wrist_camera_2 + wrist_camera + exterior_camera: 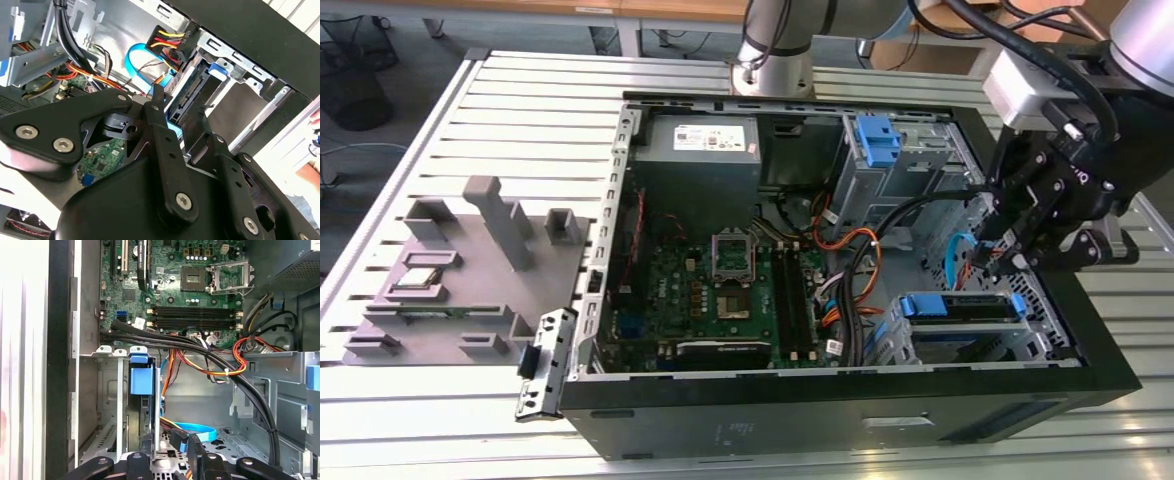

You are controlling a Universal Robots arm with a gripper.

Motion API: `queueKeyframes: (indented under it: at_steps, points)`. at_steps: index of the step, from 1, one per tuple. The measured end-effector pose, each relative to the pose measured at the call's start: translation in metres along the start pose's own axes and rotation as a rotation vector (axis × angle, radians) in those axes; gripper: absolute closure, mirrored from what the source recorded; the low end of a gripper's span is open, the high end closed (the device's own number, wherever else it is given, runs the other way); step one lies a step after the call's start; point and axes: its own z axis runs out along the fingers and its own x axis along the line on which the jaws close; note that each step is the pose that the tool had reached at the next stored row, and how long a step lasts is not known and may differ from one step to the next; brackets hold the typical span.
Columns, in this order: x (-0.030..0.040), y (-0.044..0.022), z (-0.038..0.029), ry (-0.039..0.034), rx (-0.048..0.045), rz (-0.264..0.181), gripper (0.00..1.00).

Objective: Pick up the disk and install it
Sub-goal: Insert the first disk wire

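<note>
The disk [961,305], silver with blue carrier rails, sits in the drive bay at the near corner of the open computer case [854,405], on the exterior view's right. My black gripper [1003,258] hangs just above that bay. In the second wrist view the disk [189,95] shows end-on with its connector edge, beyond my gripper [178,101]. The first wrist view shows the disk [155,410] standing in the bay under its blue tab, with my gripper [167,450] part open and its fingers off to the right of it, apart from it.
Black cables [867,260], orange wires and a blue data cable [200,430] run close beside the bay. The motherboard [720,290] fills the case floor. A grey power-supply box [700,140] and a blue caddy [874,140] lie at the far side. A grey fixture [454,270] stands on the slatted table.
</note>
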Motion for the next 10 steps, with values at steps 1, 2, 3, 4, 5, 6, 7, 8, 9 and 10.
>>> queueKeyframes:
  at_steps: [1, 2, 3, 4, 5, 6, 7, 8, 9, 10]
  points:
    - [0.0, 0.0, 0.0005, 0.0034, 0.0, 0.0, 0.58]
    - [0.0001, 0.0, 0.0013, 0.0067, 0.0, 0.0, 0.58]
    - [0.0001, 0.0, 0.0021, 0.0098, 0.0, 0.0, 0.58]
    - [0.0001, 0.0, 0.0032, 0.0119, 0.0, 0.0, 0.58]
    - [0.0001, -0.0001, 0.0045, 0.0139, 0.0, 0.0, 0.58]
    - [0.0002, -0.0001, 0.0056, 0.0155, 0.0, 0.0, 0.58]
    - [0.0002, -0.0001, 0.0064, 0.0169, 0.0, 0.0, 0.58]
    - [0.0002, -0.0001, 0.0068, 0.0174, 0.0, 0.0, 0.58]
    - [0.0002, -0.0001, 0.0067, 0.0175, 0.0, 0.0, 0.58]
    - [0.0002, -0.0001, 0.0067, 0.0175, 0.0, 0.0, 0.58]
